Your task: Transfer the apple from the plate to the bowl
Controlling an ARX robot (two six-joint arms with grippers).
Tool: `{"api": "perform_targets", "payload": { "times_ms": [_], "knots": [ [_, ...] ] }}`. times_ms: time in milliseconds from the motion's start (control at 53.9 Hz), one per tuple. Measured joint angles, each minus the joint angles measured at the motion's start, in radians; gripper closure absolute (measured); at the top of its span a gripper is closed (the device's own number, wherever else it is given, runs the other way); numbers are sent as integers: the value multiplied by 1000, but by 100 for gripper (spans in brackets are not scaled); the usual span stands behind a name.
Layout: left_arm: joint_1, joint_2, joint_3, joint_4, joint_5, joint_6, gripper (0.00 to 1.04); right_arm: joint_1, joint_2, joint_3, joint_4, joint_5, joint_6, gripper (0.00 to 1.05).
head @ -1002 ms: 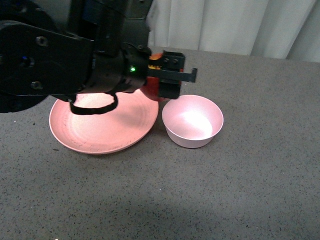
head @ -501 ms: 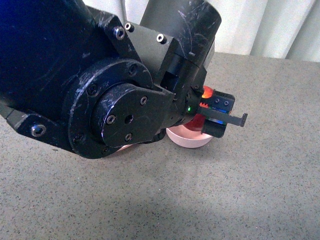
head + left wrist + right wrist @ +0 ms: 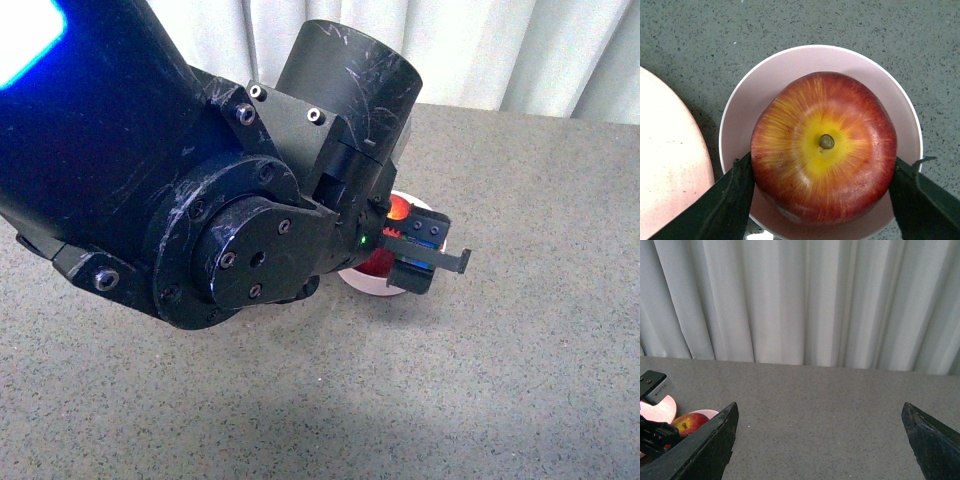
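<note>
Presently the left gripper (image 3: 822, 200) is clamped on the apple (image 3: 824, 146), one finger (image 3: 727, 202) pressed to each side, stem facing the wrist camera. Directly beneath the gripper sits the bowl (image 3: 790, 62), its rim ringing the apple. Just beside the bowl lies the plate (image 3: 667, 165). Over bare table (image 3: 830, 410), the right gripper (image 3: 822, 450) stands spread apart, holding nothing.

The apple (image 3: 824, 149) sits at frame centre of the left wrist view, over the bowl (image 3: 790, 70), between two fingers (image 3: 727, 202) at lower left and lower right. The plate (image 3: 667, 165) lies at the left edge, beside the bowl, apart from it. Both rest on the table (image 3: 700, 35).
</note>
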Motion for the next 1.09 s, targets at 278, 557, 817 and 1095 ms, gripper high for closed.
{"api": "perform_targets", "payload": {
  "times_ms": [278,557,817,1095],
  "knots": [
    [9,-46,-48,36,-11,-32,7,0,0,0,0,0,0,9],
    [81,-238,-241,158,-108,-94,7,0,0,0,0,0,0,9],
    [172,-369,-471,225,-145,-87,7,0,0,0,0,0,0,9],
    [274,-404,-752,901,-231,80,62,0,0,0,0,1,0,9]
  ]
}}
